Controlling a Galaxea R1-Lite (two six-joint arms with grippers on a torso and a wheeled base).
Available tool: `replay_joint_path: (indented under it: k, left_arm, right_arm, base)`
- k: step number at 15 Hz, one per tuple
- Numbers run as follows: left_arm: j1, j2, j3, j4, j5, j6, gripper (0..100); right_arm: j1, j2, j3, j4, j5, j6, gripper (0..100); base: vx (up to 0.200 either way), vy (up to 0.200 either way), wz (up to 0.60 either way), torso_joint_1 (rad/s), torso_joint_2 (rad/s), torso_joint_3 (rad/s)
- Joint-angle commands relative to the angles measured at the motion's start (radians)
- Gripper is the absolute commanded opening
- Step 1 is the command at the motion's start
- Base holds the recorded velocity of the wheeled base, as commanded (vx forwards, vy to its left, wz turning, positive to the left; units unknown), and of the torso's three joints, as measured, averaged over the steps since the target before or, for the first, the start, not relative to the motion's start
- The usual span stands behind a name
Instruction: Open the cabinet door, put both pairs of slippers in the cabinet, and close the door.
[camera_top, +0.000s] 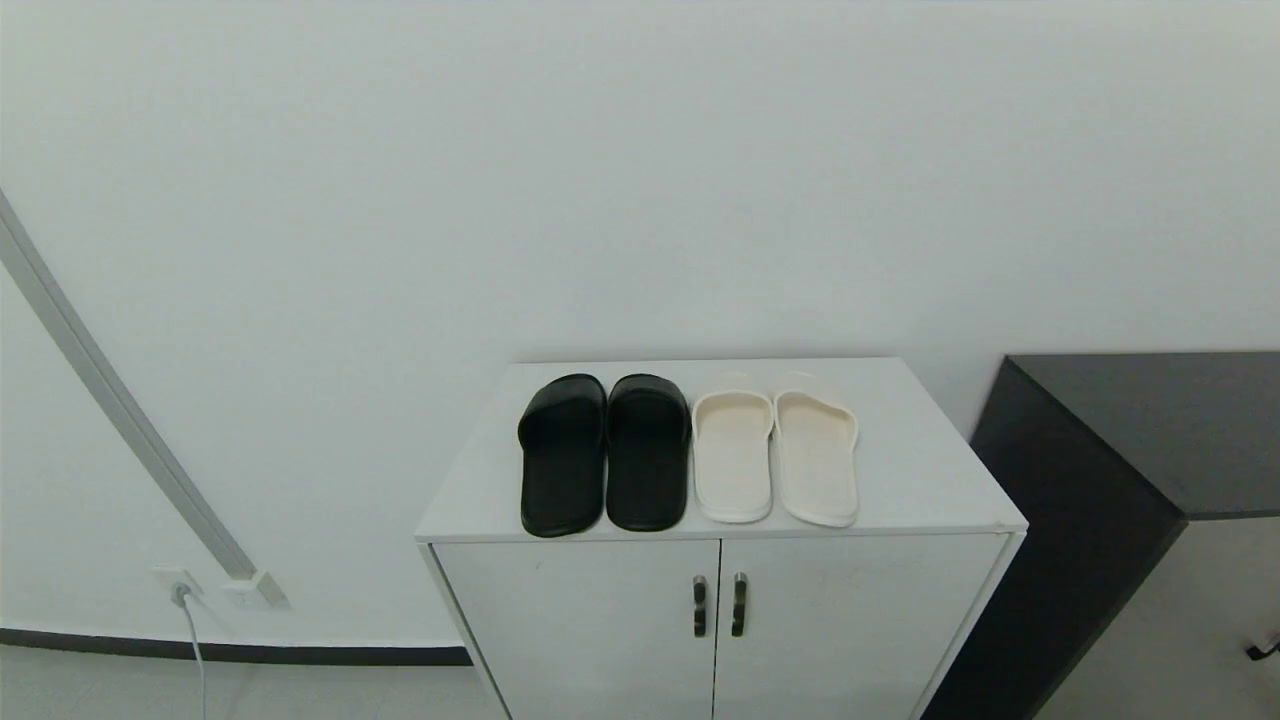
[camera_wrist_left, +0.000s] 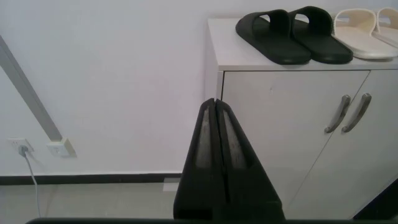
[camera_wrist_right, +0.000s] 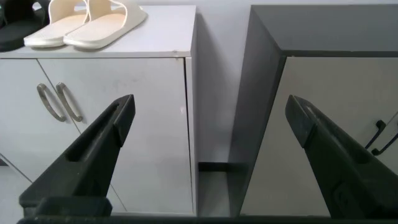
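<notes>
A white cabinet stands against the wall with both doors closed. Two metal handles meet at the middle seam. On its top lie a pair of black slippers on the left and a pair of cream slippers on the right, side by side, toes toward the wall. My left gripper is shut, hanging in front of the cabinet's left edge and below its top. My right gripper is open with nothing between its fingers, level with the gap beside the cabinet's right side.
A dark grey cabinet stands close to the right of the white one, with a narrow gap between them. On the left, a slanted cable duct runs down the wall to sockets with a plugged cord. Open floor lies left of the cabinet.
</notes>
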Motion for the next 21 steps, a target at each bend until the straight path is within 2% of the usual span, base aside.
replay_joint_path:
  k: [1, 6, 7, 8, 9, 10, 13, 14, 15, 17, 18, 19, 21]
  left_arm:
    - [0.0, 0.0, 0.0, 0.0, 0.0, 0.0, 0]
    - [0.0, 0.0, 0.0, 0.0, 0.002, -0.003, 0]
    - [0.0, 0.0, 0.0, 0.0, 0.002, -0.002, 0]
    - [0.0, 0.0, 0.0, 0.0, 0.002, -0.003, 0]
    - [0.0, 0.0, 0.0, 0.0, 0.002, -0.005, 0]
    - [0.0, 0.0, 0.0, 0.0, 0.002, -0.003, 0]
    - [0.0, 0.0, 0.0, 0.0, 0.0, -0.003, 0]
    - [0.0, 0.0, 0.0, 0.0, 0.0, -0.003, 0]
    - [0.0, 0.0, 0.0, 0.0, 0.0, -0.003, 0]
    - [0.0, 0.0, 0.0, 0.0, 0.0, -0.003, 0]
    - [0.0, 0.0, 0.0, 0.0, -0.001, -0.002, 0]
    - [0.0, 0.0, 0.0, 0.0, -0.001, -0.002, 0]
    - [0.0, 0.0, 0.0, 0.0, -0.001, -0.003, 0]
  right_arm:
    - [0.0, 0.0, 0.0, -0.001, -0.001, -0.001, 100]
    - [-0.003, 0.009, -0.014, -0.007, -0.008, -0.024, 100]
    - [0.003, 0.084, -0.161, 0.001, -0.005, 0.041, 100]
    - [0.008, 0.158, -0.248, 0.037, 0.001, 0.102, 100]
    - [0.008, 0.184, -0.254, 0.062, 0.007, 0.093, 100]
    - [0.011, 0.276, -0.242, 0.091, 0.053, 0.01, 100]
    - [0.02, 0.498, -0.267, 0.039, 0.185, -0.004, 100]
    - [0.026, 0.543, -0.273, 0.016, 0.2, -0.005, 100]
    - [0.058, 0.658, -0.285, -0.035, 0.211, 0.004, 100]
    - [0.112, 0.728, -0.287, -0.088, 0.208, 0.002, 100]
    - [0.199, 0.833, -0.307, -0.171, 0.165, 0.005, 100]
    - [0.219, 0.865, -0.316, -0.19, 0.139, 0.007, 100]
    - [0.343, 0.989, -0.359, -0.255, 0.025, 0.059, 100]
  base:
    - [0.0, 0.0, 0.0, 0.0, 0.0, 0.0]
    - [0.0, 0.0, 0.0, 0.0, 0.0, 0.0]
    - [0.0, 0.0, 0.0, 0.0, 0.0, 0.0]
    - [0.0, 0.0, 0.0, 0.0, 0.0, 0.0]
    - [0.0, 0.0, 0.0, 0.0, 0.0, 0.0]
    - [0.0, 0.0, 0.0, 0.0, 0.0, 0.0]
    - [0.0, 0.0, 0.0, 0.0, 0.0, 0.0]
    - [0.0, 0.0, 0.0, 0.0, 0.0, 0.0]
    - [0.0, 0.0, 0.0, 0.0, 0.0, 0.0]
    - [0.0, 0.0, 0.0, 0.0, 0.0, 0.0]
    - [0.0, 0.0, 0.0, 0.0, 0.0, 0.0]
    - [0.0, 0.0, 0.0, 0.0, 0.0, 0.0]
    - [0.0, 0.0, 0.0, 0.0, 0.0, 0.0]
